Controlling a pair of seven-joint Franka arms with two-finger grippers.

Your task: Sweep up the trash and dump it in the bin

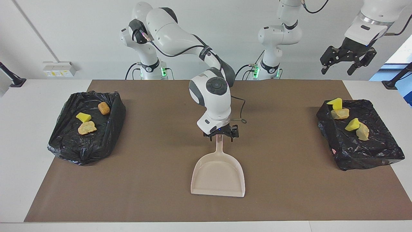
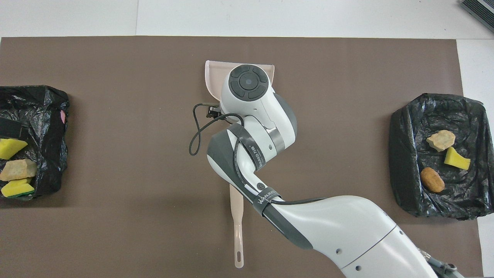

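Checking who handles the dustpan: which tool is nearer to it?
Right. The right tool is at the dustpan handle; the left tool waits raised over the left arm's table end.

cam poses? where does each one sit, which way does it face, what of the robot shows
Facing view: high across the table, facing the robots; both bases and arms show, right gripper on the dustpan handle, left gripper raised above the bin at its end.
Overhead view: high above the robots' end, looking forward and steeply down; only the right arm shows, covering the dustpan.
Shared: dustpan, mat, both bins holding the trash, half a turn apart.
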